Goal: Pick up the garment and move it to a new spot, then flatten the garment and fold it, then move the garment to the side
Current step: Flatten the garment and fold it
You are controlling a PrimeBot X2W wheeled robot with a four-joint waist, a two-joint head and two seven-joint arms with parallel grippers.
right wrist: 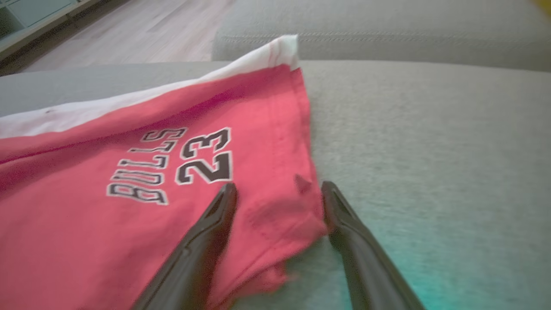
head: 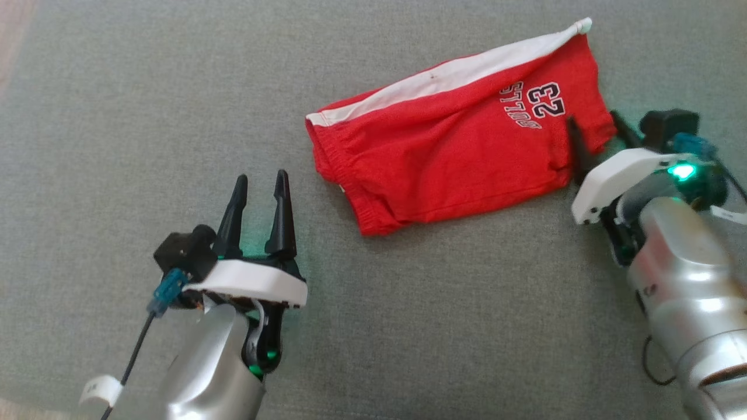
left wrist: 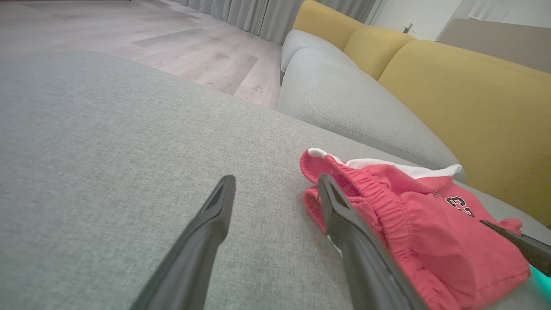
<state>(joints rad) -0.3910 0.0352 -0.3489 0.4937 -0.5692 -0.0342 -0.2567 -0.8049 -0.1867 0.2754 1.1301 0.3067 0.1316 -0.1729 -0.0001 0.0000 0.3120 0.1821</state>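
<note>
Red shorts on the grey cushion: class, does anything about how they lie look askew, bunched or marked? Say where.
Yes. The red shorts lie slanted and are not flat: the waistband end is bunched, the hem corner at the open right gripper is crumpled, and a small dark speck marks the white stripe.

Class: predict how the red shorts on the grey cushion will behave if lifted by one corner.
Probably floppy: the red shorts lie wrinkled and folded, so they would likely drape and hang. Likely light, being thin cloth. The corner between the open fingers of the right end effector looks bunched, so it may slip unless pinched firmly.
</note>
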